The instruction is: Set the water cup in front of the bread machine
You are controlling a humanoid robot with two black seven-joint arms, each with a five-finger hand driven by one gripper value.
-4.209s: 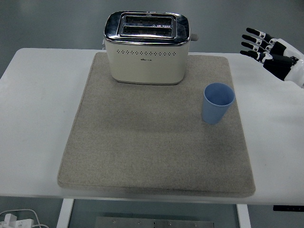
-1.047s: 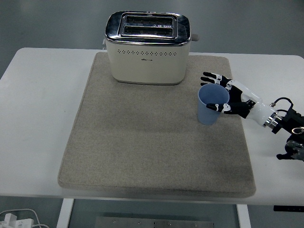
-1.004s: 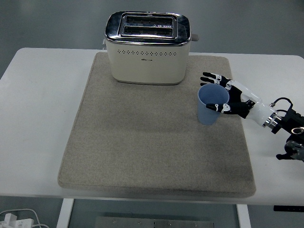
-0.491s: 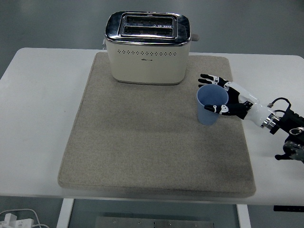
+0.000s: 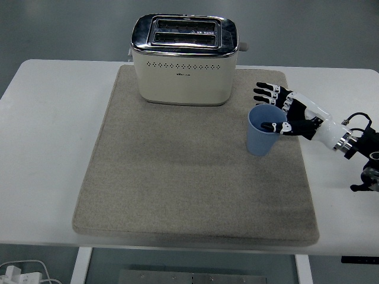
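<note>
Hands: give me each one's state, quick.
Left hand: not in view.
Right hand: fingers spread, open at the blue cup's rim, thumb hooked over the rim, no closed grasp.

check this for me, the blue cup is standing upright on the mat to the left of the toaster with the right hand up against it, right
Not quite. The head view shows the blue cup standing upright on the mat, to the right of the toaster and nearer the table's front edge, not to its left. The rest holds: the right hand is up against the cup, its thumb over the rim.
</note>
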